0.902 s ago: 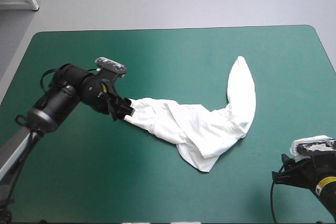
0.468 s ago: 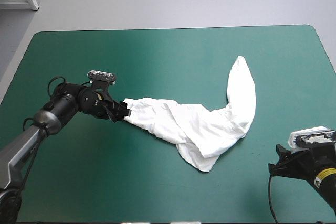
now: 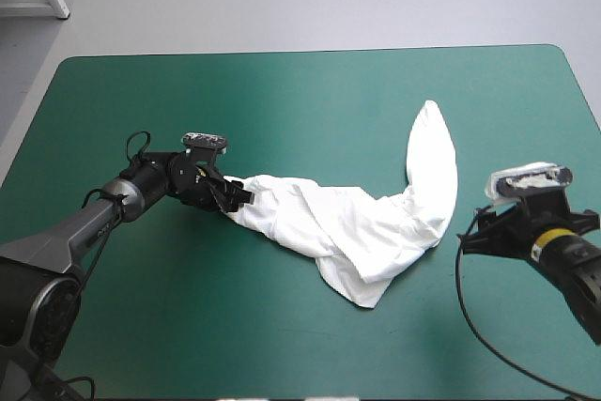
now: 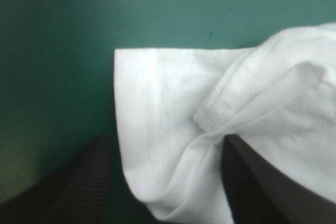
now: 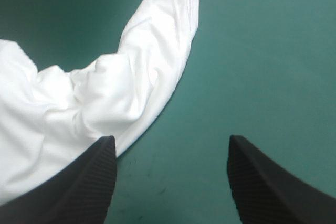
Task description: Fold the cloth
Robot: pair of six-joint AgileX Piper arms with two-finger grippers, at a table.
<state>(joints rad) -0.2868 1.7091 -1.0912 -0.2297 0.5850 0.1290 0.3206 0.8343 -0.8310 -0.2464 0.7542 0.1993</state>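
- Here, a white T-shirt (image 3: 357,227) lies crumpled on a teal-green tabletop (image 3: 310,91). It is drawn out into a long band across the middle, from left of centre toward the right side.
- The shirt's right end curves up into a narrow, rounded strip pointing at the far edge, while a folded corner juts toward the near edge.
- The left hand (image 3: 235,196) sits low at the band's left end. Its two black fingers (image 4: 89,182) are spread apart, and a stitched hem of the shirt lies loose between them, not pinched.
- The right hand (image 3: 472,232) is on the right side of the tabletop, near the shirt's right bulge but not touching it. Its fingers (image 5: 89,182) are spread wide over bare cover, with one tip just beside the cloth's edge.
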